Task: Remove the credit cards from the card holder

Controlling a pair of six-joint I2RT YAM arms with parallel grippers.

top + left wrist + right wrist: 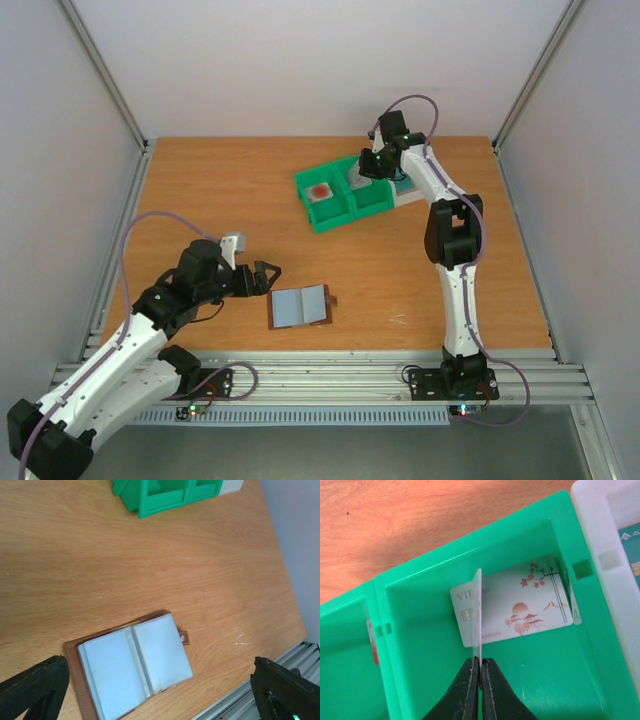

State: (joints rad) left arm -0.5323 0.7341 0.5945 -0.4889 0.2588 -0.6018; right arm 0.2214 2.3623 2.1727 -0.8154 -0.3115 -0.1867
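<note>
Plastic card, probably stiff, light and slick, stands edge-on, pinched by its end in the right jaws over the green bin; left jaws gape empty beside the open holder.

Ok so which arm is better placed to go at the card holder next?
Left. The left gripper is open and sits right beside the card holder, which lies open on the table. The right gripper is far off over the green bin, shut on a card.
</note>
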